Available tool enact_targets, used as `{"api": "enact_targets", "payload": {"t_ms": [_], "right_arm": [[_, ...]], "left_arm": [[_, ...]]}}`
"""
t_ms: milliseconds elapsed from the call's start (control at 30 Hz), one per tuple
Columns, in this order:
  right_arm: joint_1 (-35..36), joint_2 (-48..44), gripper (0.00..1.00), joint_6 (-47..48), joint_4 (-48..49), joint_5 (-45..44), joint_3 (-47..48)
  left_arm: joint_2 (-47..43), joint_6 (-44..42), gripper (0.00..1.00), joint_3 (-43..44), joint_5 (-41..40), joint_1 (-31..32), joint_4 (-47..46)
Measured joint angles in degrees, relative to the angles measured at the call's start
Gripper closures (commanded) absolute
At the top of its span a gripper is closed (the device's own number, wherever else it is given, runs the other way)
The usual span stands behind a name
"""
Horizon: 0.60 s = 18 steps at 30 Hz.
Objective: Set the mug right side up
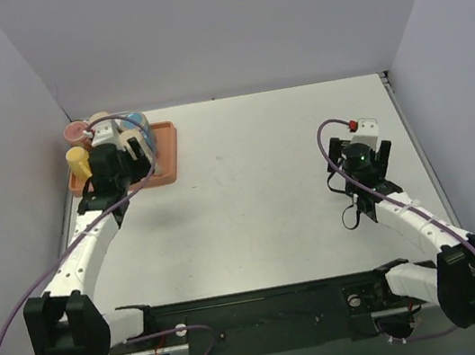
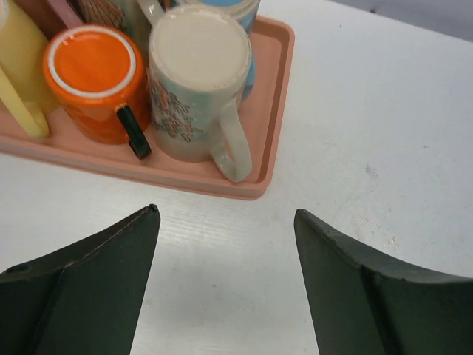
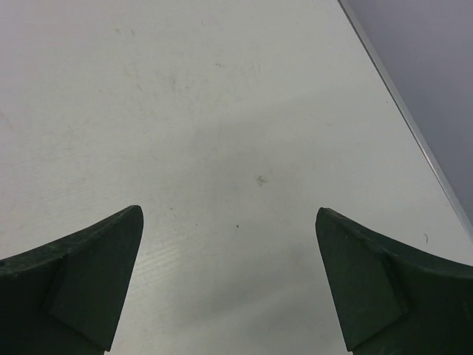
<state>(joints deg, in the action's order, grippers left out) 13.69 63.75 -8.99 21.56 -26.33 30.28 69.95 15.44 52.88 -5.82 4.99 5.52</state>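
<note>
Several mugs stand upside down on a pink tray [image 2: 270, 111] at the far left of the table. Nearest in the left wrist view is a cream patterned mug [image 2: 194, 81] with its white handle pointing toward me. Beside it are an orange mug [image 2: 92, 78] with a dark handle and a yellow mug [image 2: 18, 66]. My left gripper [image 2: 225, 222] is open and empty, just short of the tray's near edge, over bare table. In the top view it [image 1: 113, 166] covers part of the tray [image 1: 165, 153]. My right gripper [image 3: 229, 222] is open and empty over bare table at the right [image 1: 359, 157].
A blue-rimmed mug [image 2: 222, 6] and others stand behind on the tray. Purple cables loop from both arms. The table's right edge [image 3: 414, 126] meets the grey wall close to my right gripper.
</note>
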Motion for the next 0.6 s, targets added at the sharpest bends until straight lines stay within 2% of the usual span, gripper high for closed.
{"api": "enact_targets", "payload": {"t_ms": [167,233,300,433,600], "right_arm": [[0.00,1.77,0.04,0.28,-3.19,-1.95,0.00],[0.00,2.29,0.04,0.33,-3.43,-2.38,-0.02],[0.00,2.49,0.04,0.35,-3.37,-2.67,-0.17],[0.00,2.58,0.05,0.35,-2.71,-2.82,-0.87],[0.00,4.31,0.05,0.33,-1.75,-2.84,-1.16]], "left_arm": [[8.85,8.92,0.25,7.63,-12.81,10.54,8.79],[12.98,11.91,0.28,10.56,-17.42,12.96,10.75],[17.33,14.49,0.33,13.57,-21.90,13.66,12.35],[24.98,17.66,0.34,17.79,-29.38,13.51,13.62],[31.85,19.21,0.35,20.74,-33.11,13.51,14.40]]}}
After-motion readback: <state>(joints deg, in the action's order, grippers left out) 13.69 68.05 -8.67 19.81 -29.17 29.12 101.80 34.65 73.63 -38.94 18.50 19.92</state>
